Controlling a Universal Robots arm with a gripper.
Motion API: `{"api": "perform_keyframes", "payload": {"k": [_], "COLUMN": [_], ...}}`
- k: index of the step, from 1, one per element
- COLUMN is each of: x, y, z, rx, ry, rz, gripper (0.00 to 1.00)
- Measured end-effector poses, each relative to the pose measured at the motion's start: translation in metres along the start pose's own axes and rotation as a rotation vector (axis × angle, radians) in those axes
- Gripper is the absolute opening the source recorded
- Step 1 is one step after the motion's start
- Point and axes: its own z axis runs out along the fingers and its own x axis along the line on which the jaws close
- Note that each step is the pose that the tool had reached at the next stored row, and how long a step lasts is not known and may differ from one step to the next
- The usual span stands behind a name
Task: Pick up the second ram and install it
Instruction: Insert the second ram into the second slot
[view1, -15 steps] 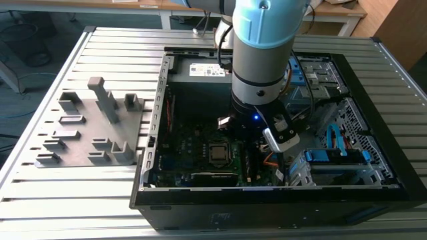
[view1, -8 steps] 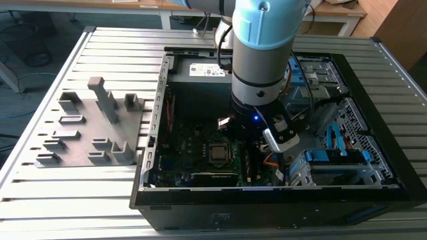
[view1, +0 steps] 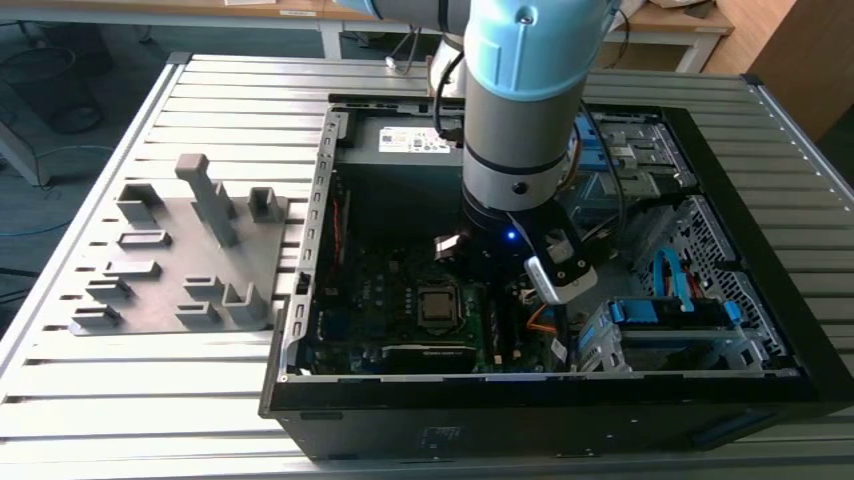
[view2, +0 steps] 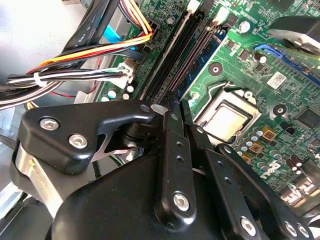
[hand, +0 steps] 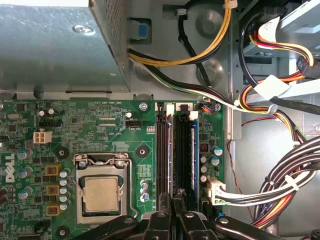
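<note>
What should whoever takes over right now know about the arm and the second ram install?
Gripper: low inside the case, at one end of the four memory slots beside the CPU socket. Its grip cannot be judged.
Ram: it is in a slot.
Done: gripper is at the slots.
Left: seating of the ram is not confirmed.
</note>
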Motion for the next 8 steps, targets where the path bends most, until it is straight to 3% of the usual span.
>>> {"api": "perform_keyframes", "payload": {"k": [8], "x": [0.0001], "y": [0.0004], "z": [0.0015], "rx": [0.0002], "ry": [0.0000], "rz": [0.000], "gripper": [0.13]}}
